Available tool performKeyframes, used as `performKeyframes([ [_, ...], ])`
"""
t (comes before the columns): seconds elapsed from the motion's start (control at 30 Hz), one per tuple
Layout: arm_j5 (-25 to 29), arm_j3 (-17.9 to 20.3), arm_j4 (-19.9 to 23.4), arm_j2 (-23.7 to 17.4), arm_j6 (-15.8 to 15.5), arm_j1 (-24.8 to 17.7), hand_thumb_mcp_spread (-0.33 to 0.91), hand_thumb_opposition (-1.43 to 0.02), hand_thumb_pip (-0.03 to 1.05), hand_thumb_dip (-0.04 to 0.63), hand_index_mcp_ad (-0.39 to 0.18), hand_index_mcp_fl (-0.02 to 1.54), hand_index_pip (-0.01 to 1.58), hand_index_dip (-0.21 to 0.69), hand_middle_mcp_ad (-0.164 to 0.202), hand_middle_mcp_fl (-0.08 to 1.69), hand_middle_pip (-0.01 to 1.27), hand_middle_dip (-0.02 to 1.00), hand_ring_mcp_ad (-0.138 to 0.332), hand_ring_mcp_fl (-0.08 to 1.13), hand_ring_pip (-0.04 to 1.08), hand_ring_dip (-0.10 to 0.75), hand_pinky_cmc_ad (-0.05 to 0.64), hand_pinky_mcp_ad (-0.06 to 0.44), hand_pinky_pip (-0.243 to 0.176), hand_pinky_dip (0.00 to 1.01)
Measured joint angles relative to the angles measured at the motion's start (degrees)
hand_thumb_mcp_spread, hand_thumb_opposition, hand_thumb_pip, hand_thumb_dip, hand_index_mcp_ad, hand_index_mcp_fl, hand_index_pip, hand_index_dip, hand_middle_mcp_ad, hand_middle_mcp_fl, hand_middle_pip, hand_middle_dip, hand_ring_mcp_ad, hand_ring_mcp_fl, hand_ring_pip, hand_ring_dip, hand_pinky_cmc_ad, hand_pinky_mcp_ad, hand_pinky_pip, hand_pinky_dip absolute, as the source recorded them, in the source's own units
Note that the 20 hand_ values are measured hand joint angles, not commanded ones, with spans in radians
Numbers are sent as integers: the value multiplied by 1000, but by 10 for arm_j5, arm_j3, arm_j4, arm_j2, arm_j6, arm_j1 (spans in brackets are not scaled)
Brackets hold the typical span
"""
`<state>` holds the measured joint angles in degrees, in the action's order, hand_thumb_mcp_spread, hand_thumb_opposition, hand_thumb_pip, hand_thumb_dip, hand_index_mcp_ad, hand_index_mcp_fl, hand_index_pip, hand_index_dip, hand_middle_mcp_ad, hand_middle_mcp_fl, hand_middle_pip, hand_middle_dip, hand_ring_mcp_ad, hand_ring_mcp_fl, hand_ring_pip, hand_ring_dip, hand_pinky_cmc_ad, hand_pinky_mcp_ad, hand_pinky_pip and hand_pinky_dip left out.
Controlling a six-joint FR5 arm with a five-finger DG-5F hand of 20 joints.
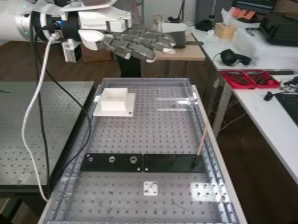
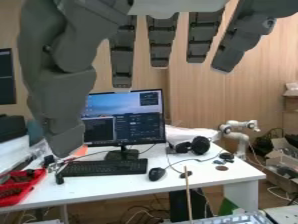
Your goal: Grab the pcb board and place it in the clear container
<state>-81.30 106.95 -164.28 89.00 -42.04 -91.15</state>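
The hand [image 1: 138, 42] is above and beyond the bench's far end, its fingers straight and nothing held. In the wrist view the hand [image 2: 161, 42] has straight fingers and a thumb apart from them. Two flat dark plates lie side by side across the perforated bench top [image 1: 149, 137]; the left plate [image 1: 100, 162] bears several round fittings, the right plate [image 1: 166, 163] is plain. A small whitish plate with holes [image 1: 151, 188] lies nearer. I cannot tell which piece is the pcb board. Faint transparent edges [image 1: 174, 103] at the far right may be the clear container.
A white square block on a base [image 1: 114, 102] stands at the bench's far left. A thin brown stick [image 1: 202, 142] rises at the right plate's end. Cables [image 1: 38, 100] hang from the arm along the left. A side table [image 1: 266, 110] holds red trays [image 1: 249, 79].
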Motion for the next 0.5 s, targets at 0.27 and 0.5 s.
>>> performKeyframes([
  [0.27, -11, 10, 10, -11, 14, 0, 468, -745, 335, 188, -120, 225, 164, 337, 54, 5, 140, 188, 155, 10, 94, 72, 333, 227, -75, 353],
  [0.5, -24, 11, 11, -16, 14, 1, 471, -730, 333, 188, -119, 241, 136, 367, 54, 9, 140, 188, 155, 7, 94, 72, 349, 229, -75, 353],
])
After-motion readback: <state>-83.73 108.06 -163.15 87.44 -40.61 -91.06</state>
